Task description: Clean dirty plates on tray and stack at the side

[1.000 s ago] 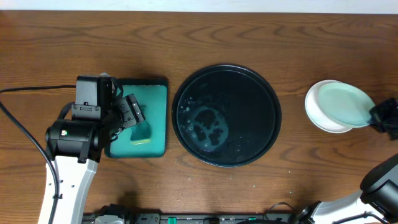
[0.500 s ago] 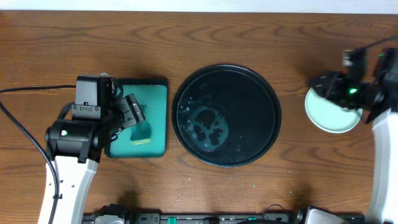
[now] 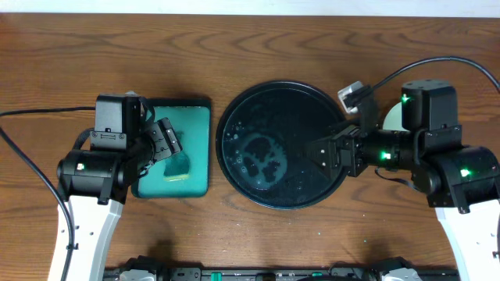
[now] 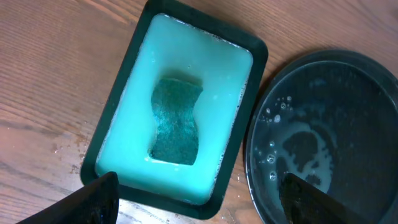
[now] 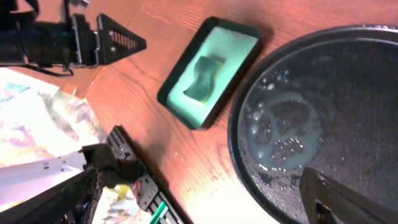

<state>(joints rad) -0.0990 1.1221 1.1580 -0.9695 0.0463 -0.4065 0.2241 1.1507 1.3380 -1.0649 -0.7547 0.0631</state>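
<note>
Teal tray [image 3: 195, 117] holds a sponge [image 4: 176, 121], left tool [image 3: 166, 139] above, spread wide, empty; narrow bare bench [image 3: 250, 47] gap; black tray [image 3: 297, 109] centre, foam puddle [image 3: 262, 160] inside; right tool [image 3: 322, 152] over its right rim, spread wide, empty; plates [image 3: 393, 117] beyond, mostly hidden behind arm.

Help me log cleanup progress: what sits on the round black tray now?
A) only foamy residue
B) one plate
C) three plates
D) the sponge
A: the tray holds only foamy residue and no plate, while the sponge lies in the teal tray.
</note>
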